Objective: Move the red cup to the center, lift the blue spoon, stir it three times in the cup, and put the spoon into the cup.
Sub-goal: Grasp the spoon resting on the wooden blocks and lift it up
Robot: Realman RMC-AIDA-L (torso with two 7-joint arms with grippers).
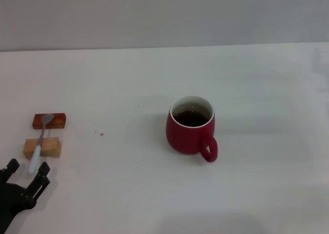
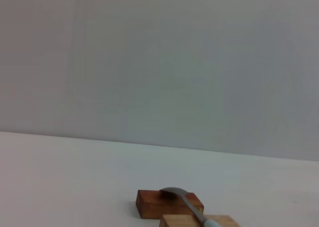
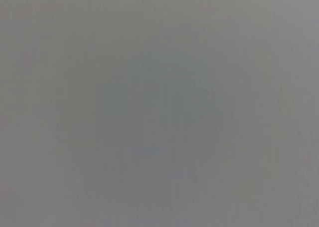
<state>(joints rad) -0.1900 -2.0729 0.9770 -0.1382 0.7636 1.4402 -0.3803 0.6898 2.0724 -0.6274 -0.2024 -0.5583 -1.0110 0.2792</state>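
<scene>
The red cup stands upright near the middle of the white table, with dark liquid inside and its handle toward me and to the right. At the far left the blue spoon lies across two small wooden blocks, its grey bowl on the farther one. My left gripper is open at the near end of the pale handle, one finger on each side of it. The left wrist view shows the spoon and both blocks low in the picture. My right gripper is out of view; its wrist view is plain grey.
A dark red-brown block and a light wooden block hold up the spoon. A tiny speck lies on the table between the blocks and the cup. A grey wall rises behind the table.
</scene>
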